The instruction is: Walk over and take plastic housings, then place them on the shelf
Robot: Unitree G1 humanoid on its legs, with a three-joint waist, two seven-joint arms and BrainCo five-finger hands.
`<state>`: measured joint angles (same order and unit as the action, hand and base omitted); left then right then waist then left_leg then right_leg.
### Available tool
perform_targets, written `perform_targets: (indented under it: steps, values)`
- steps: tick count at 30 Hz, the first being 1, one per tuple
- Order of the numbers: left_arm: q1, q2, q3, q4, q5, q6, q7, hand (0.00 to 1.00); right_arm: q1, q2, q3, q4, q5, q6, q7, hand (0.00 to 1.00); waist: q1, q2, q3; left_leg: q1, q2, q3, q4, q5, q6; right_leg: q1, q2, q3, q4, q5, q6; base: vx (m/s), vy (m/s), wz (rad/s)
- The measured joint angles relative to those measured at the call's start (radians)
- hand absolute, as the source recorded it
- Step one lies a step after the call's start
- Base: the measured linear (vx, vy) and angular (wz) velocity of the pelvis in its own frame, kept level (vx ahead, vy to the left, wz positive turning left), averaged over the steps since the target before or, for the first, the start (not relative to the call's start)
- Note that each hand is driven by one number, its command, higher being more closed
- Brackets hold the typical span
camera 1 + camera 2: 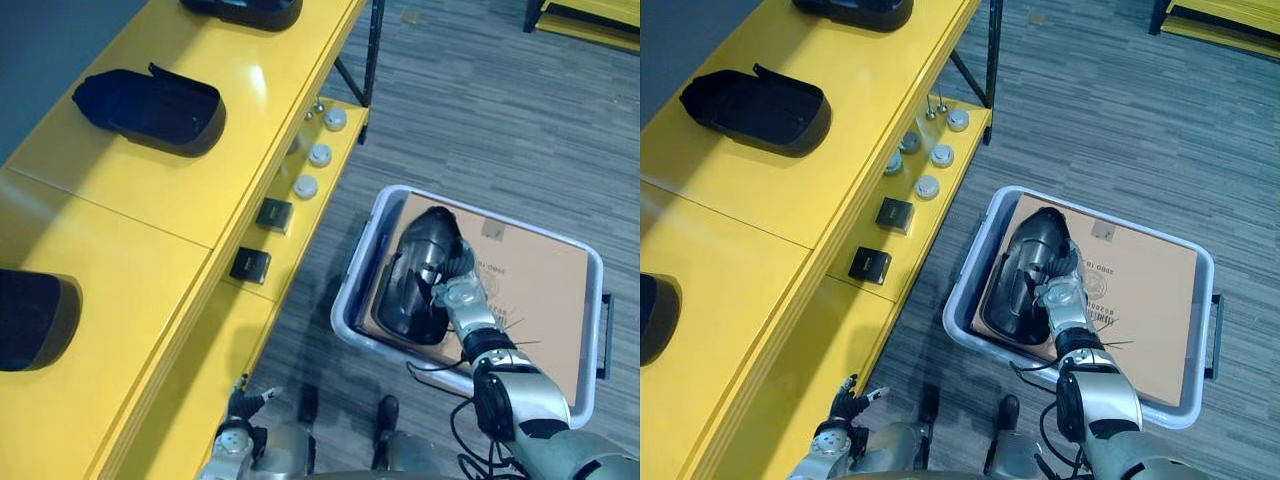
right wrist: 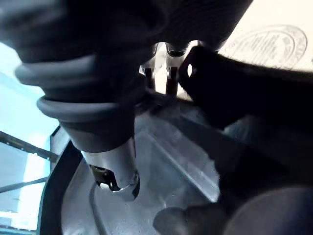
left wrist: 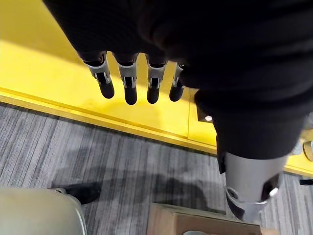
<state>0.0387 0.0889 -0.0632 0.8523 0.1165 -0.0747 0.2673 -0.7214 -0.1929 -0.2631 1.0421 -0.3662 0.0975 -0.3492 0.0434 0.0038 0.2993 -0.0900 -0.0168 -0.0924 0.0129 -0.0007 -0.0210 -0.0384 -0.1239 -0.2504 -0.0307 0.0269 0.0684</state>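
Right wrist view: the right hand (image 1: 455, 285) starts to close on the rim wall of the black plastic housing (image 1: 405, 295), which lies in the grey bin (image 1: 597, 320). The shell looks hollow, stiff, light and glossy, likely slippery, so the rim suits. The left hand (image 3: 129, 83) hangs straight-fingered, empty.

Other housings (image 1: 150, 108) are laid on the shelf (image 1: 120, 230); to its right, a plastic housing (image 1: 412, 285) is laid in a crate (image 1: 350, 292).

2 housings cut off: near housing (image 1: 30, 320) by left edge, far housing (image 1: 245, 8) by top edge. round bits (image 1: 320, 155) on lower shelf (image 1: 297, 232) too tiny to ID.
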Motion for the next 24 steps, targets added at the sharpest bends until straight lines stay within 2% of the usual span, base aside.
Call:
perform_targets:
  steps: [9,14,20,24]
  values:
    - [-0.018,0.003,-0.016,0.01,0.0,0.005,0.001,0.0,0.02,0.057,0.024,0.024,0.004,0.012,0.004,1.0,0.0,-0.011,0.011,0.033,0.019,0.024,-0.053,0.02,-0.003,-0.002,0.016,0.025,0.0,0.013,-0.007,-0.08,0.001,-0.08]
    - [-0.018,0.002,-0.016,0.01,0.0,0.012,0.001,0.0,0.091,0.06,0.059,-0.138,0.004,0.012,0.001,1.0,-0.003,-0.011,0.011,0.048,0.02,0.041,-0.067,0.02,-0.003,-0.003,0.017,0.042,-0.002,0.013,-0.007,0.02,0.006,-0.12]
    - [-0.017,0.001,-0.013,0.0,0.0,0.013,0.001,0.0,0.231,0.063,0.077,-0.442,0.0,0.011,-0.021,1.0,-0.019,-0.012,0.007,0.074,0.016,0.055,-0.064,0.02,-0.003,0.018,0.012,0.055,-0.002,0.013,-0.006,0.04,0.012,-0.05]
    - [-0.004,-0.002,-0.008,-0.027,0.0,0.013,0.002,0.0,0.35,0.067,0.07,-0.633,-0.008,0.005,-0.045,1.0,-0.03,-0.019,-0.025,0.078,0.013,0.053,-0.052,0.019,-0.003,0.029,0.01,0.055,-0.002,0.011,-0.004,0.01,0.002,0.01]
